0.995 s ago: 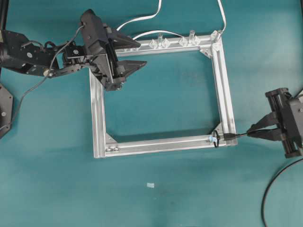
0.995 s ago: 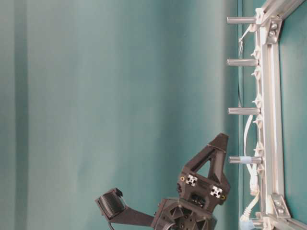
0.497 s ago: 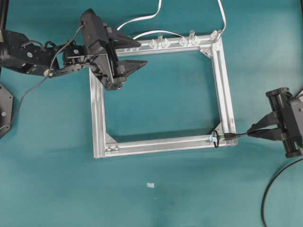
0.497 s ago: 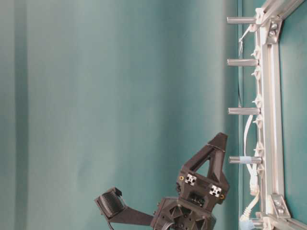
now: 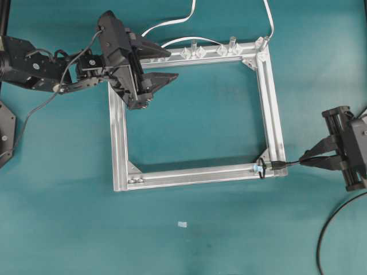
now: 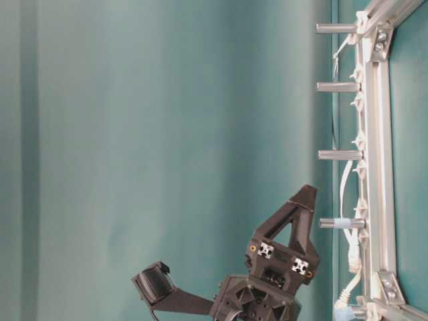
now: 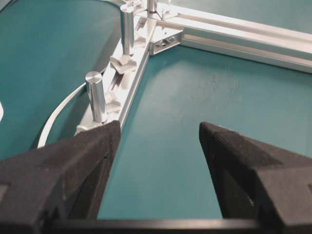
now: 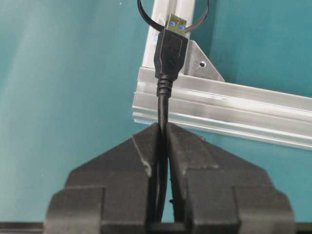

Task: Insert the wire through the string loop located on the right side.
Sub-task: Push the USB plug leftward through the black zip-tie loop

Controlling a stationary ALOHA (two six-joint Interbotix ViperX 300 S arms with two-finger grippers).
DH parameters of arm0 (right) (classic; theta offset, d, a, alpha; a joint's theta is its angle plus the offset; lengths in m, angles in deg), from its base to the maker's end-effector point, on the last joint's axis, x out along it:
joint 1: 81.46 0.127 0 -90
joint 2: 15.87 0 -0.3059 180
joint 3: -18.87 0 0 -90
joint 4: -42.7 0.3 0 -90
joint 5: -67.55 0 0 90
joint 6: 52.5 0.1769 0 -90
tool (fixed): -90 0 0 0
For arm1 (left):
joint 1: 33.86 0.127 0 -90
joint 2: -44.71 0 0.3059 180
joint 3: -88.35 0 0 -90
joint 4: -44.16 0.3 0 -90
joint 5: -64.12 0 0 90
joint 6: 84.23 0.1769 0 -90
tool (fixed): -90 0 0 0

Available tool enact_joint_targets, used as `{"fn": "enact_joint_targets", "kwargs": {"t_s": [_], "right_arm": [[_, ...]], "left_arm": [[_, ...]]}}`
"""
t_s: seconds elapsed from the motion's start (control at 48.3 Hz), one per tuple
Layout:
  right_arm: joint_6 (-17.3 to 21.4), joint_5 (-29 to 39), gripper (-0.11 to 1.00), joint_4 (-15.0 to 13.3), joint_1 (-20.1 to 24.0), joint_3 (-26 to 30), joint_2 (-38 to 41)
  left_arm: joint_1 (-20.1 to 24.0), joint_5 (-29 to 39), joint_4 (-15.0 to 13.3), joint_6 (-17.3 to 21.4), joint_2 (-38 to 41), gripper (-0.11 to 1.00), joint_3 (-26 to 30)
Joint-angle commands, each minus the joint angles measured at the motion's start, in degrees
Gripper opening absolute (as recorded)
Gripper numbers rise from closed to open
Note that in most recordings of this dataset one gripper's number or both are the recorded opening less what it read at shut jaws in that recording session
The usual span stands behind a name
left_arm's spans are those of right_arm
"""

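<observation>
Far left: left end effector [image 5: 153,66] hovers released over the frame [image 5: 118,137] corner, idle.
Near right corner: string loop [image 5: 261,168] hangs on the frame; the plug tip sits at its mouth.
Right: right end effector [image 5: 307,158] clenches the wire [image 8: 163,117].
Progress: tip entering; feeding through remains.

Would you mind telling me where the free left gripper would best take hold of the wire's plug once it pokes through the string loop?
Probably the plug body's flat sides, approached from inside the frame, opposite the right gripper pinching the wire. The metal tip already sits at the mouth of the string loop; the left gripper is open.
</observation>
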Motion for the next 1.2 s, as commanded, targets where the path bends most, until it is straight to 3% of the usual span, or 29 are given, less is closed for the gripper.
{"fn": "enact_joint_targets", "kwargs": {"t_s": [0.0,0.559,1.181], "right_arm": [[-0.09,-0.53,0.06,-0.09,-0.09,0.88,0.00],[-0.09,-0.53,0.06,-0.09,-0.09,2.20,0.44],[-0.09,-4.31,0.06,-0.09,-0.09,7.65,9.67]], "left_arm": [[-0.09,-0.18,0.18,-0.44,-1.05,0.72,1.23],[-0.09,-0.18,0.18,-0.44,-1.05,0.72,1.23],[-0.09,-0.18,0.18,-0.44,-0.97,0.72,1.49]]}}
